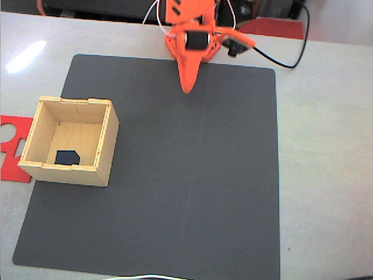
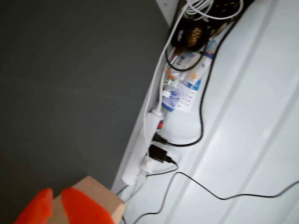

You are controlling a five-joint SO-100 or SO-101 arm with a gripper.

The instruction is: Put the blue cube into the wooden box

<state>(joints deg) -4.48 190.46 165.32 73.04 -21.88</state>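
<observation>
Blue cube (image 1: pixel 67 157) sat inside wooden box (image 1: pixel 70 140) | fingers (image 1: pixel 186 87) looked clenched, empty | your risk: cables snagging arm.

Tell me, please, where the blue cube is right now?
In the fixed view, the blue cube lies inside the wooden box, on its floor near the front wall, at the mat's left side.
</observation>
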